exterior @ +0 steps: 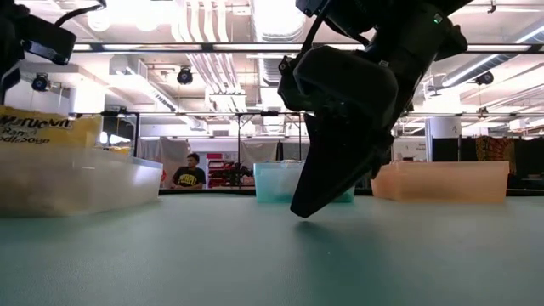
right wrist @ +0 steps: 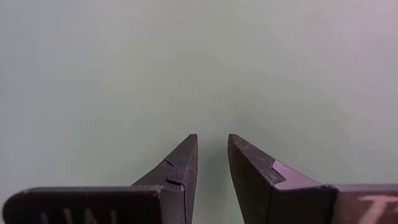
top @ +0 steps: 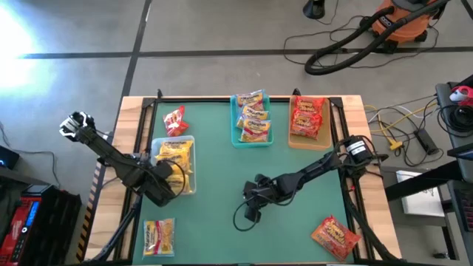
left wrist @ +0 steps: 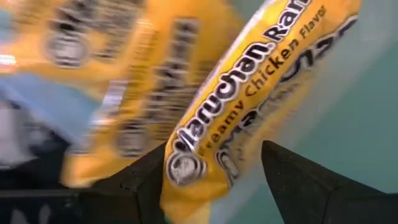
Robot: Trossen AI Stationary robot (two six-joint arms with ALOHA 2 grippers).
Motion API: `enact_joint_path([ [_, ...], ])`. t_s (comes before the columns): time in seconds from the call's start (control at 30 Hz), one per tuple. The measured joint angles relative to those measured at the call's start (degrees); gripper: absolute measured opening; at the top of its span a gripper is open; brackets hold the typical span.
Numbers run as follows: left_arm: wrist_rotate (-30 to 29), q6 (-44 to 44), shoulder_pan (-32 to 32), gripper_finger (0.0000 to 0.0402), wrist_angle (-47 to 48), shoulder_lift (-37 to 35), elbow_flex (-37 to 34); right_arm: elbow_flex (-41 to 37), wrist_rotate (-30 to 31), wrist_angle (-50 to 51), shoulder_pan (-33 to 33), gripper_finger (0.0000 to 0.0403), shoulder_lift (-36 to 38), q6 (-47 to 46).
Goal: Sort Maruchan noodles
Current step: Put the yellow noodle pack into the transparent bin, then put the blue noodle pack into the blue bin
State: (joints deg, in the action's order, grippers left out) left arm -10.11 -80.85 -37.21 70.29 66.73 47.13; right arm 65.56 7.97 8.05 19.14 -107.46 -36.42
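Observation:
My left gripper (top: 166,186) points down over the near end of a clear tray (top: 191,148) that holds yellow Maruchan packets (top: 176,157). It is open, and its fingers stand on either side of a yellow packet (left wrist: 249,99) below them. My right gripper (top: 251,196) slants down over the bare mat in mid-table; its fingertips (right wrist: 212,138) are a narrow gap apart with nothing between them. Loose on the mat lie a red packet (top: 175,120), a yellow packet (top: 159,236) and another red packet (top: 336,236). My left gripper stands open from above over one end (left wrist: 186,168) of the yellow packet, which lies tilted across the gap. One finger (left wrist: 146,180) shows right against the packet's edge and the other stands apart. I cannot tell whether either touches it.
A teal tray (top: 238,137) at the far middle holds orange-yellow packets with pink bands. A tan tray (top: 295,140) to its right holds red packets. The low view shows the clear tray (exterior: 76,183), teal tray (exterior: 272,183) and tan tray (exterior: 442,180) beyond my right gripper (exterior: 299,211).

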Motion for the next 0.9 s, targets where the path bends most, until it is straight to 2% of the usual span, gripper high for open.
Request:
enact_joint_path([
  [0.2,1.83,-3.03,-0.13,0.0214,-13.4,-0.06,0.06,0.0,0.0,0.22,0.04,0.0079,0.0,0.0],
  [0.3,2.05,-5.06,-0.13,0.0213,-16.43,0.0,0.57,0.0,0.01,0.21,0.04,0.0079,0.0,0.01],
  [0.43,-1.03,-7.71,-0.13,0.0213,-10.31,0.2,2.63,-0.02,0.04,0.22,-0.04,0.0079,0.0,0.41],
  [0.6,-2.62,-17.05,-0.51,0.0213,1.68,0.72,6.58,-0.05,0.01,0.24,-0.04,0.0079,0.0,0.52],
  [0.77,-1.31,-19.42,-3.59,0.0213,1.78,2.05,12.82,-0.15,-0.31,0.89,-0.04,0.0079,0.0,0.65],
  [0.9,-1.29,-23.44,-8.16,0.0213,1.29,5.75,19.71,-0.15,-0.34,2.17,-0.02,0.0079,0.01,0.68],
])
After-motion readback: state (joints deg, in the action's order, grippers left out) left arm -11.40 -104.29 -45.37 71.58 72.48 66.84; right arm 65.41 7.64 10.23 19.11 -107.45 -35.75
